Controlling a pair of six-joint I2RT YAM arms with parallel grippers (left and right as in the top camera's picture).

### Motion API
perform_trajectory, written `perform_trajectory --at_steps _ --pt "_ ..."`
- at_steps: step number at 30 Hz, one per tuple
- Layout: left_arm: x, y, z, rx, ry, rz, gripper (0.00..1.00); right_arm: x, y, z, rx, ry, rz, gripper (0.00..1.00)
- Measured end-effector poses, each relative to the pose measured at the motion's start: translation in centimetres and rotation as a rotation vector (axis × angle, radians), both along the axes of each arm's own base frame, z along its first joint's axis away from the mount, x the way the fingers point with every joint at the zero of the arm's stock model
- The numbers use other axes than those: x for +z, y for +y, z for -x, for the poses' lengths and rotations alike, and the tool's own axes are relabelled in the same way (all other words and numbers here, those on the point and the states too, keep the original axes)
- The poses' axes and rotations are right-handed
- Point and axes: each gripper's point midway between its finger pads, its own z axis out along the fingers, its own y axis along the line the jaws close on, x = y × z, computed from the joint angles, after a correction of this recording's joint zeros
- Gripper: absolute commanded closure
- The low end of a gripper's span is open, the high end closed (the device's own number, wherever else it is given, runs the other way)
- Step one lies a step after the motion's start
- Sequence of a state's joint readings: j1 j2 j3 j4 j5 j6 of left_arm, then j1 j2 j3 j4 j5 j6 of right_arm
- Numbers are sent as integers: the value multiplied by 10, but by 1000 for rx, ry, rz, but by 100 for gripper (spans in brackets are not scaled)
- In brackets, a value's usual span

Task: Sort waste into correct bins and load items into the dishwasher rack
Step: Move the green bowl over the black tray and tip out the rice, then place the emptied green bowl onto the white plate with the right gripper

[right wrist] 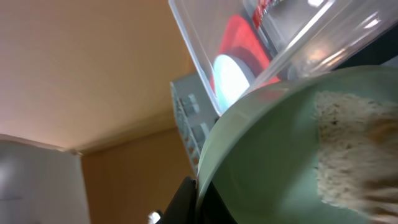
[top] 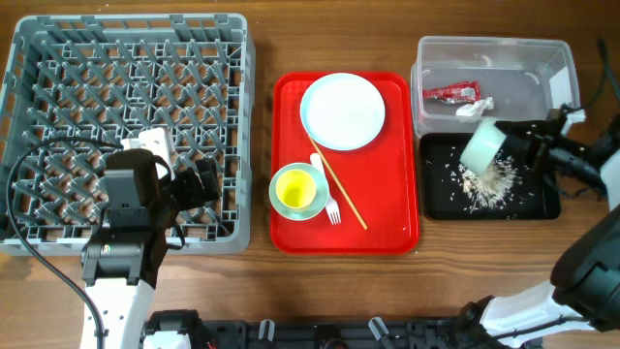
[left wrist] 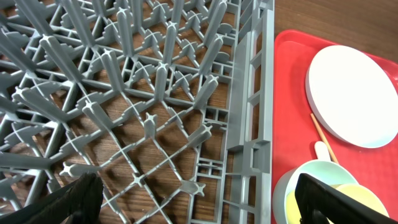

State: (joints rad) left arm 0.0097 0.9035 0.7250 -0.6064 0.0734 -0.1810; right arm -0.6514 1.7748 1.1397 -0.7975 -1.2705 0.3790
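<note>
While right gripper (top: 515, 147) clamps tilted bowl (top: 480, 145), contact hidden behind rim; left gripper (left wrist: 200, 204) apart, tips cropped

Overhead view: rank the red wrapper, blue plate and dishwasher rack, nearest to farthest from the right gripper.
From the right gripper, holding the bowl:
1. Red wrapper, in the clear tub beside it.
2. Blue plate, on the red tray, centre.
3. Dishwasher rack, far left.

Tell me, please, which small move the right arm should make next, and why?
Probably tilt the green bowl a little steeper over the black tray. The right gripper holds it tipped there, and some rice lies on the tray below, yet the right wrist view shows more clinging inside the bowl.
</note>
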Motion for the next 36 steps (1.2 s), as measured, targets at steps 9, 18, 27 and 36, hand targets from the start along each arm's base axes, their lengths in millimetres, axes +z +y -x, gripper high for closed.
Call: perform_trajectory --at_steps 9,18,27,36 --pt "0 0 0 0 0 0 0 35 -8 -3 -24 -84 -196 95" --pt "0 0 0 0 0 0 0 49 -7 -3 -14 -90 -296 96" --pt "0 0 0 0 0 0 0 49 -7 -3 -25 -36 -340 96" --pt "0 0 0 0 0 0 0 46 -3 -3 -4 -103 -261 96"
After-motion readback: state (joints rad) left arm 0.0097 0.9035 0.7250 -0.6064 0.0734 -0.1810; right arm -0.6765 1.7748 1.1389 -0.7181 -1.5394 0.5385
